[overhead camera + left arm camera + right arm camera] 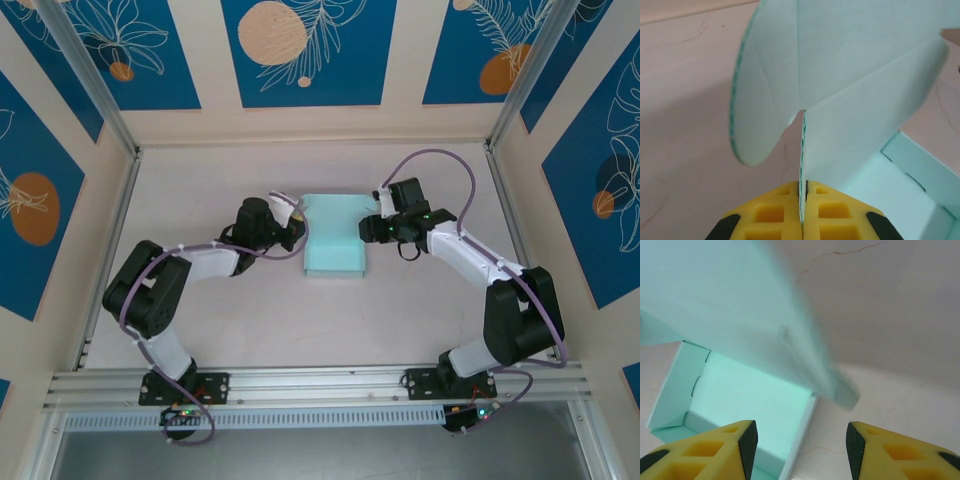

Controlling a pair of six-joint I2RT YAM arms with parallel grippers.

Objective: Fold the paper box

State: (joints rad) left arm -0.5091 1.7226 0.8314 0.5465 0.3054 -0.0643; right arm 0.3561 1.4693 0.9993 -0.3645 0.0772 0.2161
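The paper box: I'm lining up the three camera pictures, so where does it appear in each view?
Top external: paper box at the middle of the table, between left gripper and right gripper.
Left wrist: paper box across the top and right, one flap edge pinched in the left gripper at the bottom.
Right wrist: paper box at left, its tray above the open right gripper.
Shared landmark: the pale table under the box.

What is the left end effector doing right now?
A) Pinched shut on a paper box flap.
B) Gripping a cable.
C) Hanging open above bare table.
A: in the left wrist view the left end effector is closed, yellow fingers together, on a card edge of the paper box.
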